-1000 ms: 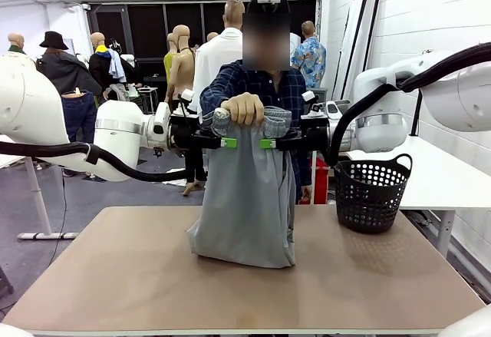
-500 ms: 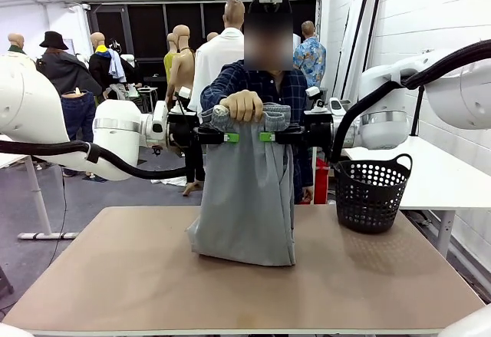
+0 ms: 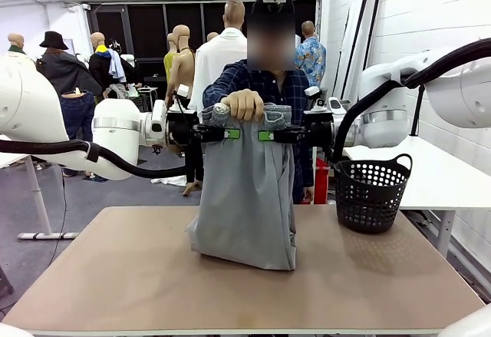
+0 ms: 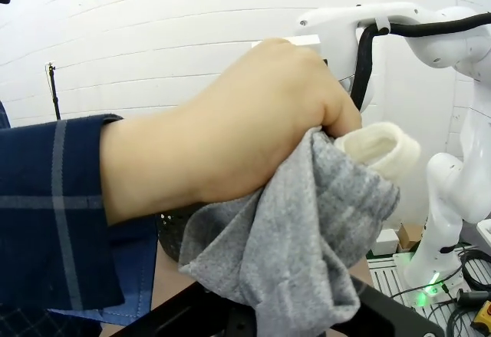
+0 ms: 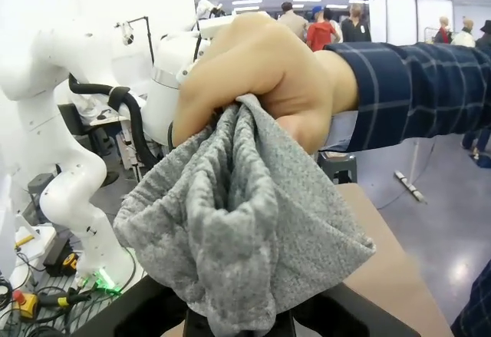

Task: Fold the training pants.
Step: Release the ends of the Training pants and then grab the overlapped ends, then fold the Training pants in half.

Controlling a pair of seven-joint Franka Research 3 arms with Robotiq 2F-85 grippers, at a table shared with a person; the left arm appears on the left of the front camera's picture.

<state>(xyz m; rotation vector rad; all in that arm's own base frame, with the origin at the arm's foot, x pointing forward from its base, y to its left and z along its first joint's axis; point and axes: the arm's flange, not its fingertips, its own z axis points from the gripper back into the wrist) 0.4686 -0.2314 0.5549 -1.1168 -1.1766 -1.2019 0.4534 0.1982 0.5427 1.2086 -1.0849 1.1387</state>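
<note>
Two grippers meet at the top of the training pants point(image 3: 247, 191) in the front view: the left gripper point(image 3: 228, 133) comes in from the left and the right gripper point(image 3: 268, 135) from the right, each with its green-padded fingers pressed together on the grey cloth just below the waistband. The pants hang upright in front of the person, whose hand point(image 3: 243, 106) grips the bunched waistband between the two grippers; the lower end of the cloth hangs flat, with a nearly straight bottom edge. A black perforated basket point(image 3: 371, 193) stands on the table to the right, well apart from the pants. In the left wrist view, the person's hand point(image 4: 230, 141), with a dark blue checked sleeve point(image 4: 61, 206), clutches the grey cloth point(image 4: 295, 237) and a white drawstring end point(image 4: 383, 149); the cloth drops into the black fingers at the bottom edge, which are pinched shut on it. In the right wrist view, the same hand point(image 5: 257, 72) holds a gathered fold of the pants point(image 5: 238, 229), and the fold runs down between the black fingers at the bottom edge, closed upon it.
</note>
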